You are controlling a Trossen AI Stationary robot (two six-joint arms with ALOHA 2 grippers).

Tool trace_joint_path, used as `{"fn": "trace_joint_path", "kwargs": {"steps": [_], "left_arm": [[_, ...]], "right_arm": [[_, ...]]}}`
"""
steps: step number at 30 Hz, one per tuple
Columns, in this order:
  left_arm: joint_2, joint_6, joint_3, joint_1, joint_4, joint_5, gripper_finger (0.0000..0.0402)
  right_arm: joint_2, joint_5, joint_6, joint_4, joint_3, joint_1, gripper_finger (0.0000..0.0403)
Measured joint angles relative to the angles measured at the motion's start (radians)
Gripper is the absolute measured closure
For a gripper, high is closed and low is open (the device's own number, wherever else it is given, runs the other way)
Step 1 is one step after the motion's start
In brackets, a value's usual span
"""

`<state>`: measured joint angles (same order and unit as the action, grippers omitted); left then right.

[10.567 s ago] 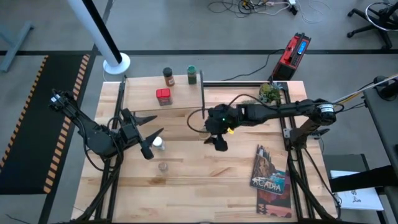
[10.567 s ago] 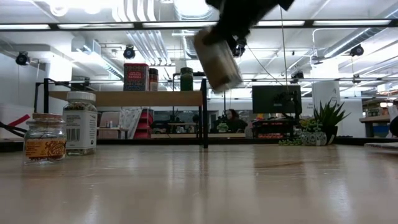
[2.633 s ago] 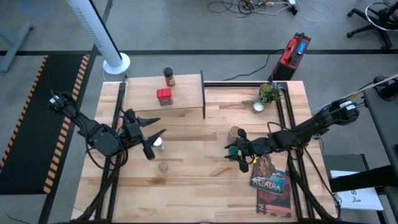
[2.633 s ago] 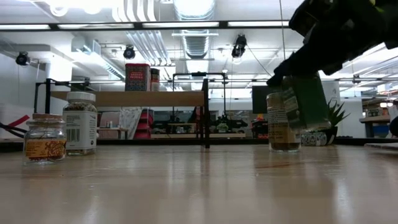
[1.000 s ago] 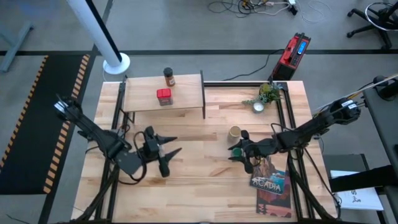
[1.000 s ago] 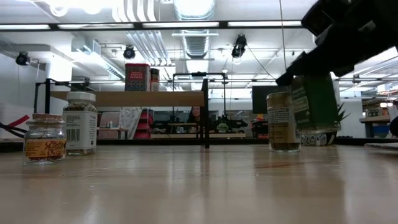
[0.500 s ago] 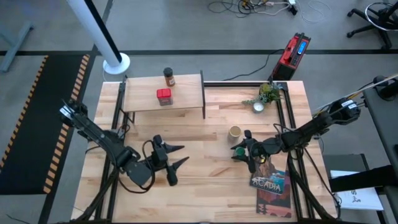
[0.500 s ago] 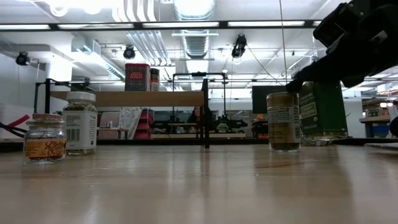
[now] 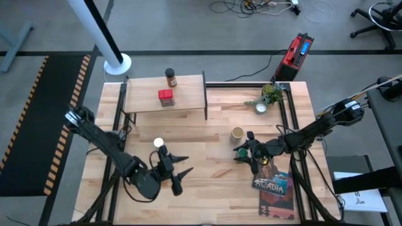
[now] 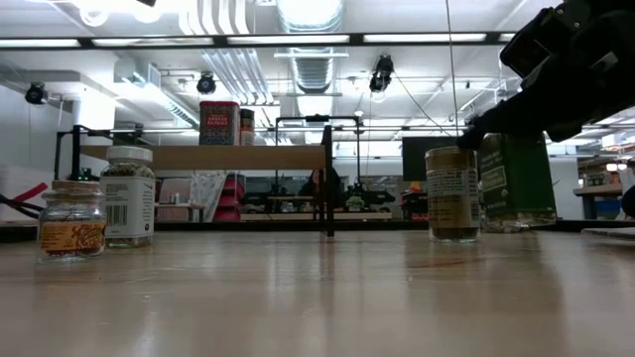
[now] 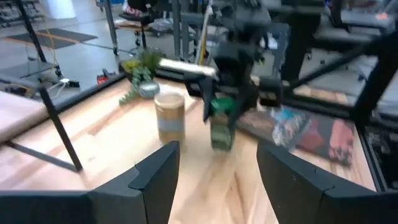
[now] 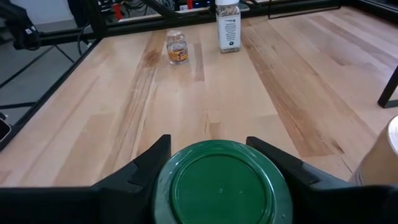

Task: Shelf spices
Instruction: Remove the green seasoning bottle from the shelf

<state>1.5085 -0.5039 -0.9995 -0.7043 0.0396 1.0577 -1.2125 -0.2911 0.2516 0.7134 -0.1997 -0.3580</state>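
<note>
The green-lidded jar [image 10: 516,183] is held just above the table next to the tan canister [image 10: 452,193], and my right gripper [image 9: 244,152] is shut on it. My left gripper [image 9: 181,177] hovers open near the table's front middle, pointing right toward those two containers. The white-capped jar [image 9: 159,144] and a small clear jar [image 10: 71,220] stand on the table at the left. On the shelf [image 9: 188,94] at the far left stand the red tin [image 9: 165,96] and the dark-capped brown jar [image 9: 169,78]. My right gripper holds the green-lidded jar at its lid [image 12: 221,186], one finger [image 12: 140,171] on each side of the lid's rim. It comes from the table's right, slanting down onto the jar's top. The jar is upright with its base off the table.
A small plant [image 9: 271,94] in a white pot [image 9: 260,108] stands at the far right. The "Acadia" book [image 9: 270,179] lies at the near right, beside my right arm. Bare tabletop [image 9: 207,188] lies between the two grippers.
My left gripper has swung toward the table's near edge and to the right, covering the small clear jar, and stays open. My right gripper has brought the green-lidded jar upright beside the tan canister and keeps its hold, just above the table.
</note>
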Motion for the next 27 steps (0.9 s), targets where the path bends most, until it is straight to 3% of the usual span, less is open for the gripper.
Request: {"fn": "trace_joint_path", "kwargs": {"steps": [23, 27], "left_arm": [[0.041, -0.065, 0.001, -0.049, 0.021, 0.036, 0.0198], [0.041, -0.043, 0.001, -0.046, 0.021, 0.061, 0.0198]], "right_arm": [[0.000, 0.001, -0.027, 0.002, 0.000, -0.006, 0.0230], [0.000, 0.000, -0.016, -0.004, 0.000, -0.006, 0.0200]]}}
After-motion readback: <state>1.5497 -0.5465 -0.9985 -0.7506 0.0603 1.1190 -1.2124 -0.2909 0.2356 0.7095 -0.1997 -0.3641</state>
